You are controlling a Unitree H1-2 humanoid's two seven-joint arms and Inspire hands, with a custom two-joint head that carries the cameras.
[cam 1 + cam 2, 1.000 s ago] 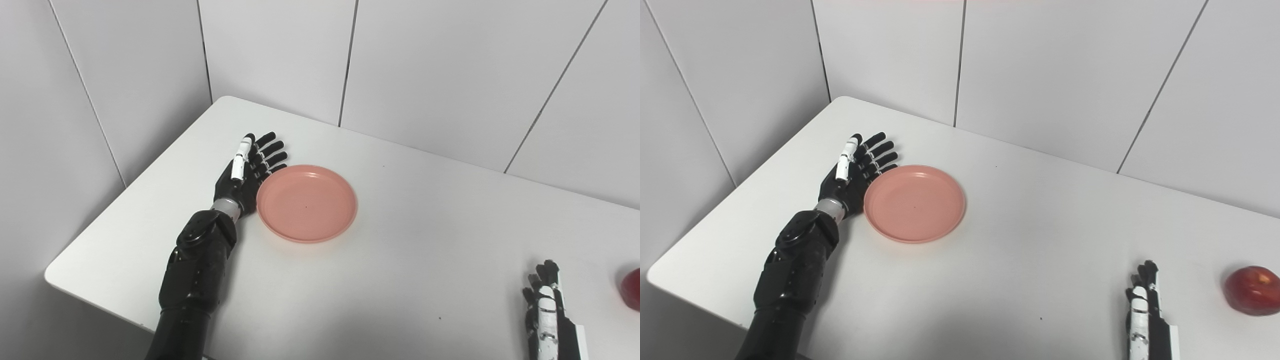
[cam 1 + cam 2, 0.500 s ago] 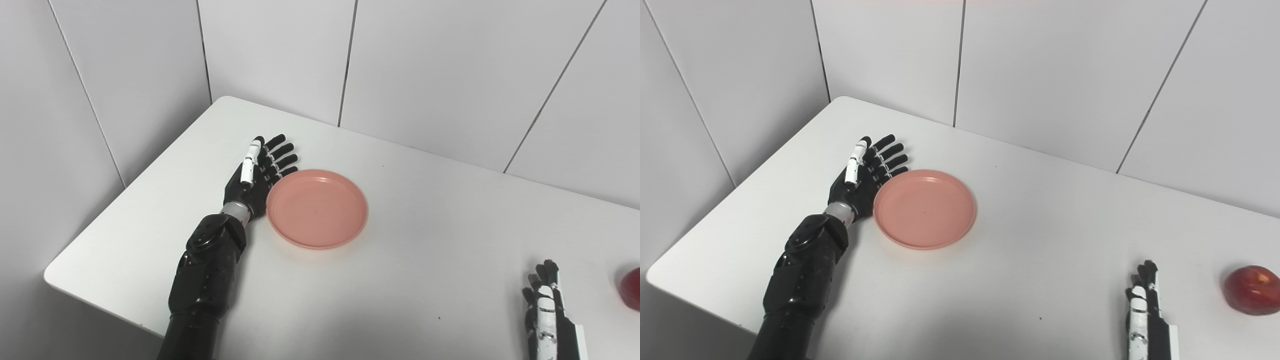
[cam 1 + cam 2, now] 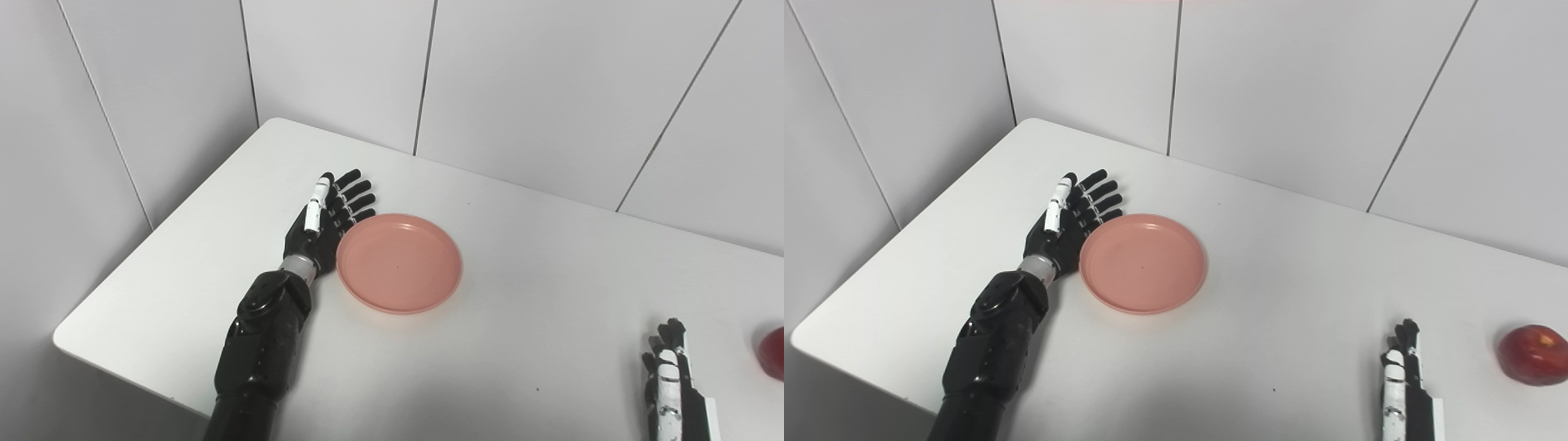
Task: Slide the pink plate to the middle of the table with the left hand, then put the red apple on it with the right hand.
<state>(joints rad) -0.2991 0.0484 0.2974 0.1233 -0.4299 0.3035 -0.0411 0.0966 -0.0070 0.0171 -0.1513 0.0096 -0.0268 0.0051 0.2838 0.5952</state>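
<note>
Tabletop point(image 3: 502, 343), white, smooth and round-cornered, is seen set into a corner of pale grey panelled walls point(image 3: 551, 79). It carries every item noted below.

A black robotic left arm point(image 3: 260, 349) is seen entering from the lower left and lying along the table surface. A shallow round pink plastic plate point(image 3: 399, 263) is found flat on the table, left of the table's middle and well apart from the apple. Nothing is seen lying in it.

The left hand point(image 3: 323, 217), black with one white-cased digit, is placed edge-on just beside the plate's left rim, palm turned toward it. Its fingers point(image 3: 358, 195) are held straight and spread apart, extending past the plate's far-left edge. Nothing is grasped; contact between palm and rim appears to be made, though it cannot be confirmed.

The right hand point(image 3: 1402, 380), black and white, is observed at the lower right, only partly in frame, fingers extended side by side and pointing away from the robot. No object is held.

A red apple point(image 3: 1535, 354) with a yellowish patch is recorded on the table at the far right, near the right hand but not touched by it.
</note>
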